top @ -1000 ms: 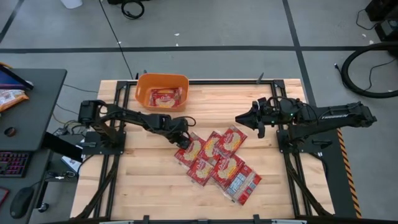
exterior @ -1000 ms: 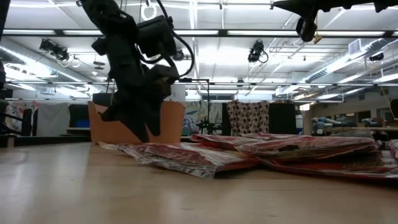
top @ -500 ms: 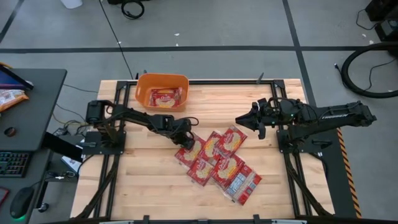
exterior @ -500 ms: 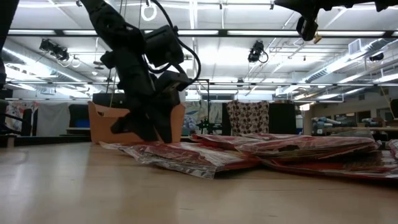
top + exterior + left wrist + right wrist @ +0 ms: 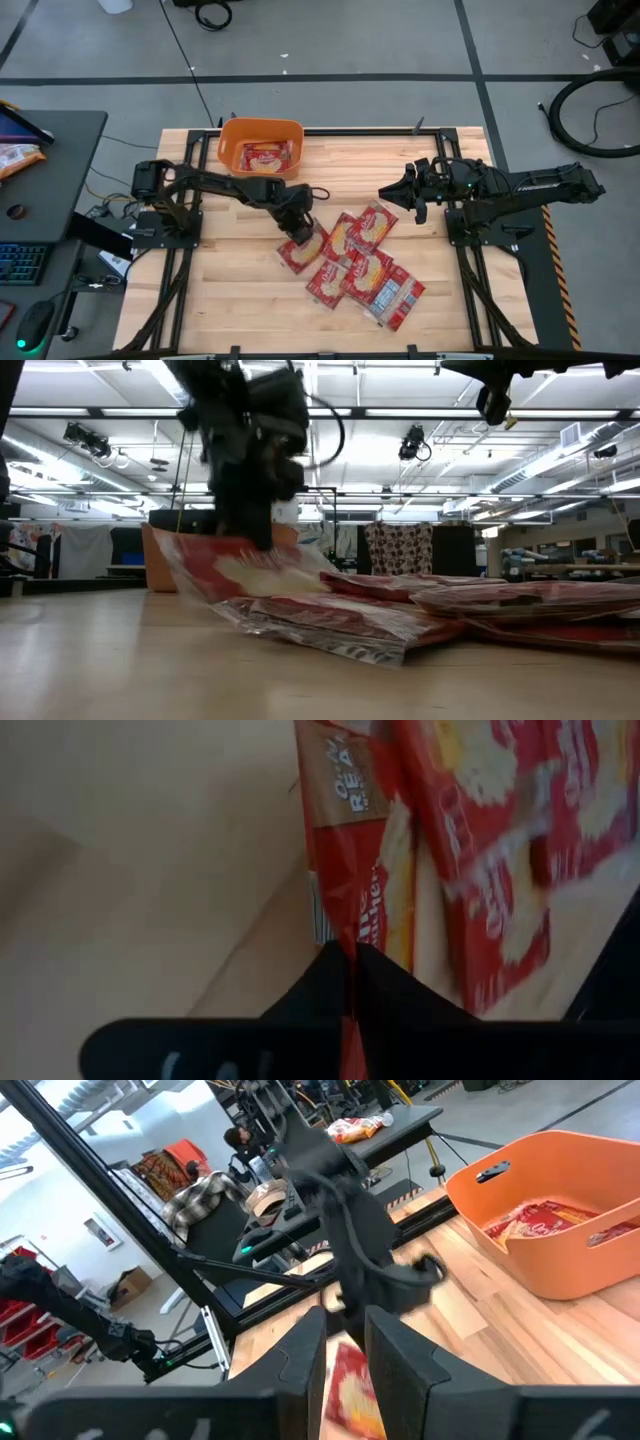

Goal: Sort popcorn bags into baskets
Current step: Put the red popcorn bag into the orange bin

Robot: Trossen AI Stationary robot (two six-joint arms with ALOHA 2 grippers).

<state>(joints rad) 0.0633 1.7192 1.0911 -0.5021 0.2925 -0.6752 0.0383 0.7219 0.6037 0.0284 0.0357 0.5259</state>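
My left gripper (image 5: 303, 235) is shut on one red popcorn bag (image 5: 298, 255) at the left side of a pile of several popcorn bags (image 5: 365, 270) in the middle of the table. The low view shows this bag (image 5: 240, 565) raised and tilted under the fingers. The orange basket (image 5: 225, 150) stands at the table's far edge with two bags (image 5: 268, 157) inside. My right gripper (image 5: 383, 191) hangs open above the table, right of the pile, and touches nothing. My left gripper pinches the popcorn bag's edge (image 5: 350, 955) between its two fingers, at one end of the packet. The fingers come from above, pointing down. The held end is raised and the bag slopes down from it; its lower end (image 5: 190, 585) is near the table beside the pile.
A dark desk with a keyboard and an orange-and-white snack bag (image 5: 18, 158) stands left of the table. Bare wood (image 5: 220, 295) lies at the table's near left. The metal frame rails run along the table's sides.
My left gripper has come down on the pile's left bag, shut on its edge and risen, tipping that end of the bag up. The nearby bags have slid a little with it.
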